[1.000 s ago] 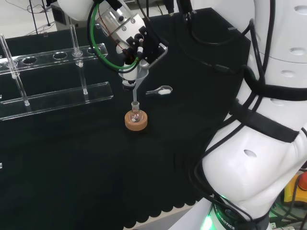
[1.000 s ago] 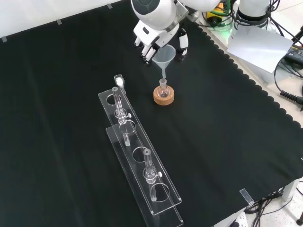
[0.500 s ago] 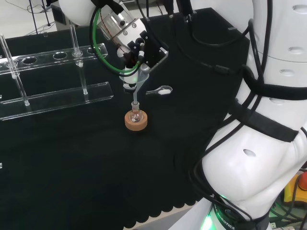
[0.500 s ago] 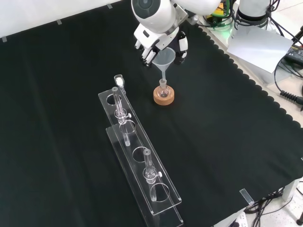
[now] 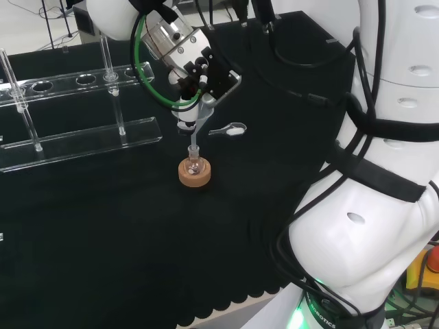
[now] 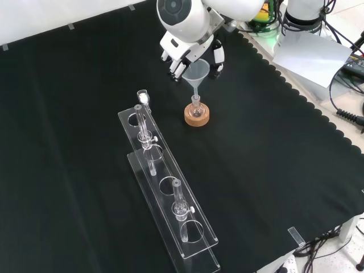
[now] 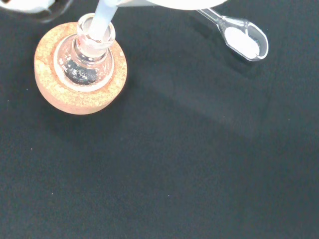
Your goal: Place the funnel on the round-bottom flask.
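The clear funnel hangs upright over the small round-bottom flask, which sits on a cork ring. The hand is shut on the funnel's cone, with fingers on both sides of it. In the head view the hand holds the funnel with its stem reaching down to the flask on the cork ring. In the wrist view the funnel stem goes into the mouth of the flask, ringed by the cork ring.
A small clear scoop with white powder lies on the cloth beside the flask, also seen as the scoop. A long clear tube rack with a few glass tubes stands to the front left in the front view. The arm's white links stand at the head view's right.
The hand has turned and shifted slightly with the funnel in it. The stem stays at the flask's mouth. The flask and cork ring have not moved.
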